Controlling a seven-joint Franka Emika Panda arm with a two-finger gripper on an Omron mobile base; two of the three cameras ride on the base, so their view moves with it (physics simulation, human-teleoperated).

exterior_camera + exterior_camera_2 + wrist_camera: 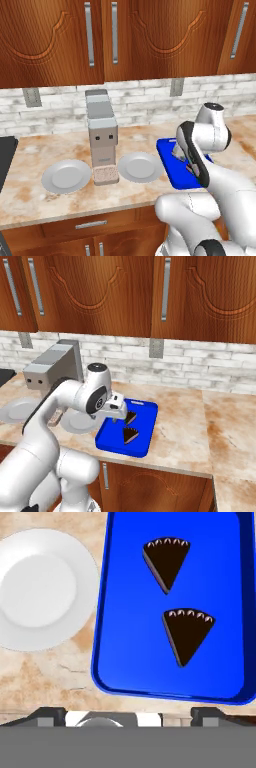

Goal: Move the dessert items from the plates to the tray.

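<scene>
The robot's two-finger pincer (119, 415) hangs released above the flat bright blue rectangular tray (107, 442) with rounded corners, its jaws spread wide, grasping nothing and touching neither slice. In the hand view the two dark fingertips (50, 714) stand far apart at 6 o'clock, below the tray's (120, 637) near rim. Both small, nearly black wedge-shaped cake slices lie on the tray: the first slice (167, 561) at 12 o'clock in the hand view, the second slice (188, 633) just beside it toward 5 o'clock, apart from each other, each pointing its tip toward 6 o'clock. In the right base view the first slice (130, 417) is partly behind the pincer and the second slice (131, 435) lies nearer the tabletop's front edge. One round, plain grey-white plate (42, 589) sits bare at 9 o'clock of the tray, near it, on the mottled beige stone tabletop (45, 672). In the left base view this plate (140, 167) and the other grey-white plate (66, 176) flank a grey boxy appliance (102, 137).
</scene>
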